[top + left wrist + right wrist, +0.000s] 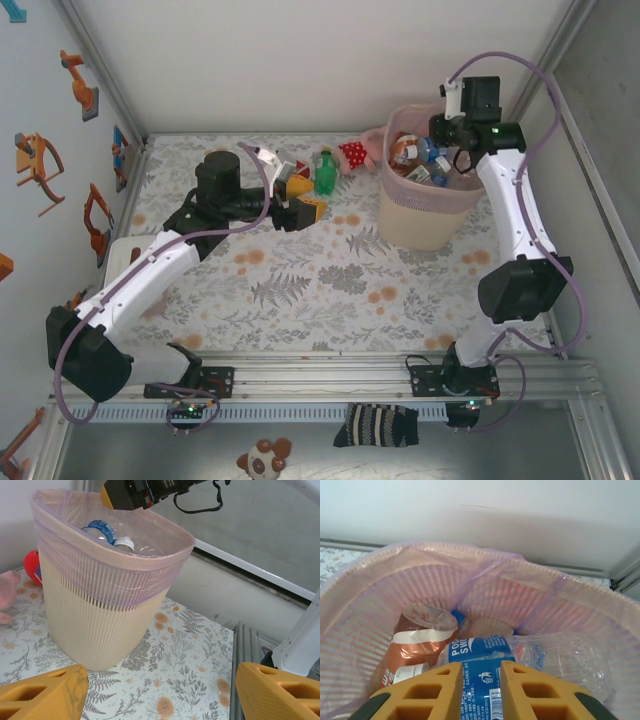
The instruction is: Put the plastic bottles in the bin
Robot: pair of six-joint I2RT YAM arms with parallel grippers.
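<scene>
– Over the tall pink mesh-sided bin (425,230) at the table's far right, what is the right gripper (481,674) doing?

– It is hanging just above the rim and pointing down into the load, so anything let go is dropping inside rather than onto the floral table cloth (320,290). Its yellow fingers (425,695) are standing almost together, leaving only a narrow slit. A clear plastic bottle with a blue label (480,650) is showing through that slit, and I cannot tell whether they are nipping it or merely hovering over it.

– Where are the other bottles sitting?

– Several are lying inside the bin already: a crumpled brown bottle with a white band (415,640) on the left and a crushed clear one (565,662) on the right. One small green plastic bottle (325,172) is standing upright on the cloth, left of the bin and just beside a red white-dotted soft toy (352,153) (no part of the job, I judge).

– And the left arm?

– It is reaching from the near left corner toward the middle of the table, wrist turned right, so the left gripper (160,682) is facing the bin's ribbed side. Its jaws are standing wide apart, holding nothing. I am guessing it is being kept free for the green bottle, which is standing near it.
</scene>
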